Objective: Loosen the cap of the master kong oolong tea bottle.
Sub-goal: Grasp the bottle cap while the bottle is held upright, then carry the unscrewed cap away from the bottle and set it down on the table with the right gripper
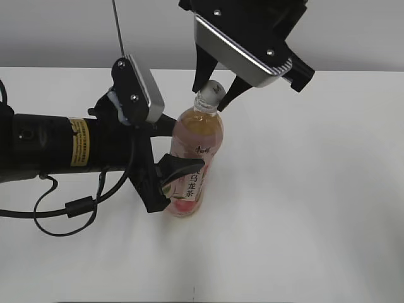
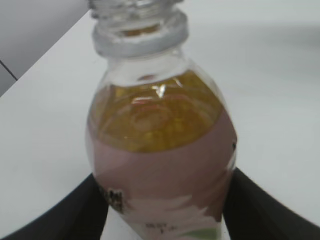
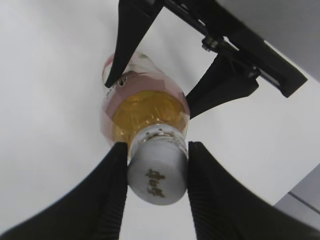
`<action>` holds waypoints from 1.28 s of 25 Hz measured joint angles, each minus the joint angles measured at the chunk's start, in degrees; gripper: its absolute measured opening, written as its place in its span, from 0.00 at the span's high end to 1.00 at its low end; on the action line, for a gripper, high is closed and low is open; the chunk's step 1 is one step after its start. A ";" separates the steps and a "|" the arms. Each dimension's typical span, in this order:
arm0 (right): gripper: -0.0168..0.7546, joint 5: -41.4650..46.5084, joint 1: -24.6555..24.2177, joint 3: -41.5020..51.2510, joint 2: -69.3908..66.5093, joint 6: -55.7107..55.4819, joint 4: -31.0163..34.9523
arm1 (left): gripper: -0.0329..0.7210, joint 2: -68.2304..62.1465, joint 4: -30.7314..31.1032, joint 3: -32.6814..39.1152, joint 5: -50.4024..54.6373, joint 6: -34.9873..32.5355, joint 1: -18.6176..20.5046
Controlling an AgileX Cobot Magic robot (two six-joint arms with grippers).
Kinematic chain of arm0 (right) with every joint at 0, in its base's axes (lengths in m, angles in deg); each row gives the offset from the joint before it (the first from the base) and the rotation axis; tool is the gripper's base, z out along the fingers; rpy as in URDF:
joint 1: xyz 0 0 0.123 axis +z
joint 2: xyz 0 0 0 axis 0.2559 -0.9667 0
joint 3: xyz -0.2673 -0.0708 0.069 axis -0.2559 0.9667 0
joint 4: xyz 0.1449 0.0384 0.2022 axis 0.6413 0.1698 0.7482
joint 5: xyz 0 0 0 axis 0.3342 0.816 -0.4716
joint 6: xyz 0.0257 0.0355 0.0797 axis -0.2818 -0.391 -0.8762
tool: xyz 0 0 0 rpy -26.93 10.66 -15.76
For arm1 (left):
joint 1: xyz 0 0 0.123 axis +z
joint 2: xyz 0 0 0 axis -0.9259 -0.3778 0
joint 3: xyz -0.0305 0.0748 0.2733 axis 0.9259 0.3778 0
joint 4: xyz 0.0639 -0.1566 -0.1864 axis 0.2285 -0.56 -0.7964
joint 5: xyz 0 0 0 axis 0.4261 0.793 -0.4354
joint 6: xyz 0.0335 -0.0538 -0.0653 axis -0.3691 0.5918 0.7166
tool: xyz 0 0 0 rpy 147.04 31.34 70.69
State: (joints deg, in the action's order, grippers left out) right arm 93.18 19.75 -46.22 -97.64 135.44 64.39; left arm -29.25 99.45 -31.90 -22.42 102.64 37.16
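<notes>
The master kong oolong tea bottle [image 1: 194, 158] stands tilted on the white table, with amber tea and a pink label. My left gripper [image 1: 183, 145] is shut on its body; in the left wrist view both black fingers press the labelled sides of the bottle [image 2: 160, 150], gripper [image 2: 162, 210]. My right gripper [image 1: 216, 88] comes from above and is shut on the white cap [image 1: 213, 90]. In the right wrist view the cap [image 3: 157, 172] with its dark logo sits between both ribbed fingers [image 3: 157, 181]. Clear neck threads show just below the cap.
The white table [image 1: 315, 189] spreads around the bottle. A black cable [image 1: 63, 211] loops under the left arm on the table. A grey wall runs behind the table's far edge.
</notes>
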 joint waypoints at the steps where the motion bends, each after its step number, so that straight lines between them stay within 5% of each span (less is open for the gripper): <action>1: 0.62 -0.66 0.00 0.00 0.06 1.30 -0.13 | 0.40 0.00 -0.38 0.00 0.00 0.14 0.05; 13: 0.62 0.05 0.00 0.11 4.28 0.75 1.19 | 0.41 0.13 0.26 0.00 -2.04 -0.06 0.04; 22: 0.62 1.62 -2.26 0.01 6.39 -19.67 -3.59 | 0.42 -0.11 0.68 0.00 -1.98 -0.27 -0.08; 28: 0.63 1.62 -11.68 0.07 5.84 -29.65 8.21 | 0.42 -0.78 -2.70 0.00 -2.04 -0.43 -0.08; 32: 0.63 1.56 -13.83 0.07 1.62 -39.75 10.79 | 0.43 -0.78 -3.43 0.37 -2.62 -0.43 -0.08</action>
State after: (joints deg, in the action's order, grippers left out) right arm 94.74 5.93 -46.15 -96.02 95.69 75.18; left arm -30.03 96.02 -31.53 -25.04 102.21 37.08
